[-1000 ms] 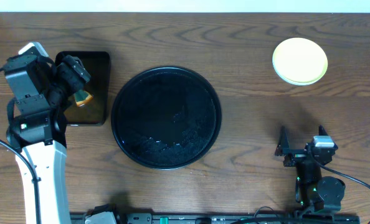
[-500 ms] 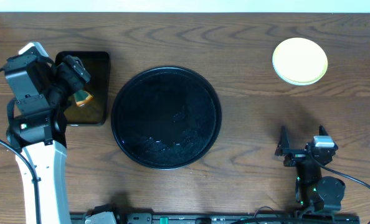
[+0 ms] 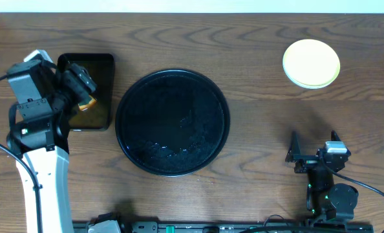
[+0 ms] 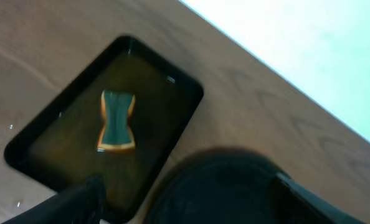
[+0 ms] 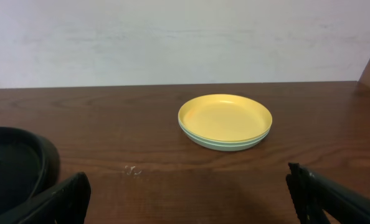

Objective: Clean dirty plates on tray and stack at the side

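The plates (image 3: 311,63) stand stacked on the table at the far right, the pale yellow one on top; the right wrist view (image 5: 225,121) shows a mint-blue rim under it and no smears on the top plate. The large round black tray (image 3: 172,123) sits mid-table with no plates on it. My left gripper (image 3: 82,89) is open and empty above the small rectangular tray. My right gripper (image 3: 313,149) is open and empty at the near right, facing the stack from a distance (image 5: 188,208).
A small rectangular black tray (image 3: 88,90) at the left holds brownish liquid and a green-and-orange sponge (image 4: 116,121). The round tray's rim shows in the left wrist view (image 4: 228,186) and at the left of the right wrist view (image 5: 14,162).
My left arm has shifted slightly towards the near side over the rectangular tray. The sponge stays in that tray. The right arm has not moved.
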Tool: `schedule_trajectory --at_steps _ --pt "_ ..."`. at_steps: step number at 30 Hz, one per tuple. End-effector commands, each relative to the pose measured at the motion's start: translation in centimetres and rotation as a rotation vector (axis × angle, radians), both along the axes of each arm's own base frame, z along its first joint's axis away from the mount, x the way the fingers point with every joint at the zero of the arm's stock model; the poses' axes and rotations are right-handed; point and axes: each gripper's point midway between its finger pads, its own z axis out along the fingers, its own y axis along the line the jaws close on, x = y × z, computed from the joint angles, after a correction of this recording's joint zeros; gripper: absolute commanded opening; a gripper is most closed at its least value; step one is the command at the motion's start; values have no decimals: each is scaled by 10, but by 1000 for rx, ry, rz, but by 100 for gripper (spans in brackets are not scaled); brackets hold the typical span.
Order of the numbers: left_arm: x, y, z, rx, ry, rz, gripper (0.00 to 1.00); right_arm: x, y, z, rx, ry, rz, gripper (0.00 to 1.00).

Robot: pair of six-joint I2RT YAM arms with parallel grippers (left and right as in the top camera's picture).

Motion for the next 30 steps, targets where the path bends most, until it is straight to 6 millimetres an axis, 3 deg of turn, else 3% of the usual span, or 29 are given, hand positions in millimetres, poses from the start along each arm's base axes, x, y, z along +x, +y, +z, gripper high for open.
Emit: schedule_trajectory --at_steps 1,6,9,13,17,22,30 --pt "-17 -14 -25 -38 116 -35 84 0 -6 -1 -15 0 -28 99" --pt "-42 -40 -80 95 234 -262 84 0 -6 -1 -15 0 -28 99" --pt "-56 -50 -108 195 189 -363 84 0 -6 -1 -15 0 -28 99" --pt "-78 -55 -136 244 95 -366 84 0 -6 -1 -15 0 -28 99" --pt "-87 -57 -145 298 -51 -348 84 0 -6 -1 -15 0 -28 99" --pt "-87 -64 -134 368 -247 -346 84 0 -6 -1 -15 0 -28 99" --pt "-96 -76 -122 446 -411 -377 84 0 -6 -1 -15 0 -28 99"
